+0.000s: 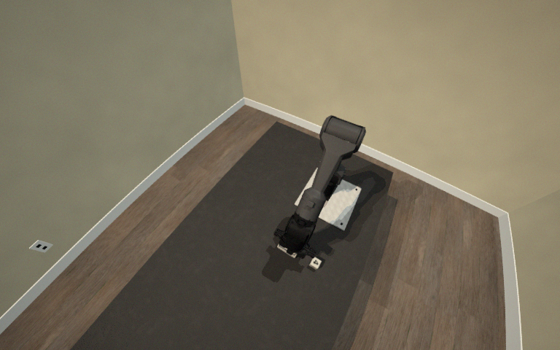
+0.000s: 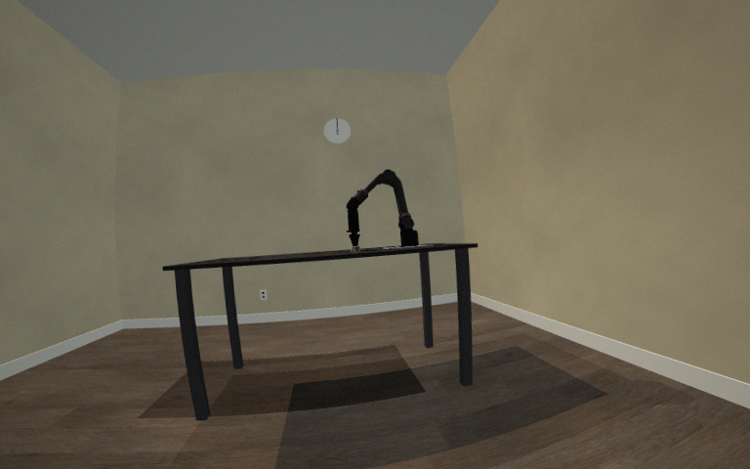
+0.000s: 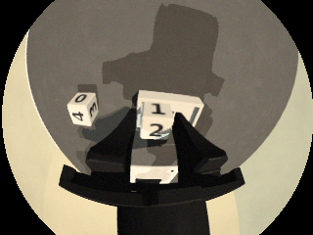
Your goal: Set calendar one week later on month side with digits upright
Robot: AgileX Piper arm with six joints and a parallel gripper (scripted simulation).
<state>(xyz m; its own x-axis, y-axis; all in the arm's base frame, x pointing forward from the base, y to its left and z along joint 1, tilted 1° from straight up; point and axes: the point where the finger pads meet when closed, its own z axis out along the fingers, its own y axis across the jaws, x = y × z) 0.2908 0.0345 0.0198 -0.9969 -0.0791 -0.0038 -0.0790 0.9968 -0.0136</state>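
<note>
A white cube (image 3: pixel 156 119) showing 1 on top and 2 on the near side stands in the small white tray (image 3: pixel 191 113) (image 1: pixel 284 249). My gripper (image 3: pixel 155 117) (image 1: pixel 294 244) (image 2: pixel 354 243) points straight down over it. Its open fingers stand either side of this cube, and I cannot see them pressing on it. The second white cube (image 3: pixel 81 109) (image 1: pixel 316 262) lies loose on the dark table top beside the tray, with 0, 4 and another digit showing. The side of the tray with the month's name is hidden by the arm.
The arm's base stands on a white mounting plate (image 1: pixel 344 204) behind the tray. The dark table (image 2: pixel 310 255) stretches far to the left, and its near right edge (image 1: pixel 371 264) is close to the loose cube.
</note>
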